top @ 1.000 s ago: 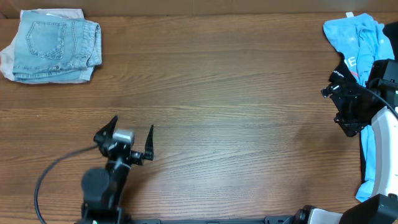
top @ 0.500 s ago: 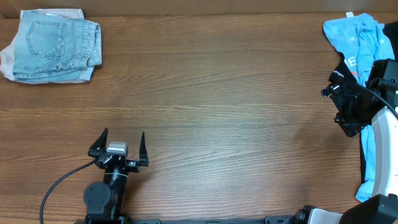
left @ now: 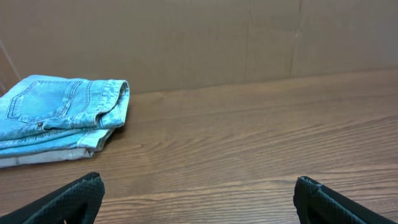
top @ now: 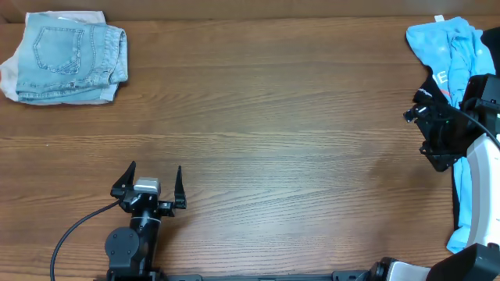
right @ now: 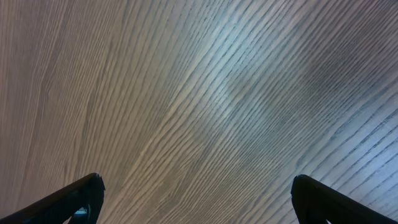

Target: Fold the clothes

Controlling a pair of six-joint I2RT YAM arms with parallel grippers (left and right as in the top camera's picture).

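Observation:
Pale-blue denim shorts (top: 70, 56) lie folded at the table's far left corner, on top of beige shorts (top: 9, 76). The left wrist view shows the same denim shorts (left: 59, 109) far ahead on the left. A sky-blue printed T-shirt (top: 451, 45) lies bunched at the far right, with a black garment (top: 432, 80) beside it. My left gripper (top: 155, 167) is open and empty near the front edge, well short of the shorts. My right gripper (right: 196, 179) is open over bare wood, holding nothing. The right arm (top: 439, 136) is next to the T-shirt.
A brown cardboard wall (left: 205, 37) rises behind the wooden table (top: 273, 117). The left arm's black cable (top: 74, 230) loops toward the front edge. Part of the blue cloth (top: 466, 195) trails down the right side under the right arm.
My left gripper drew back toward the front edge and squared up from its tilted pose, then stopped. The right arm and the clothes have not moved.

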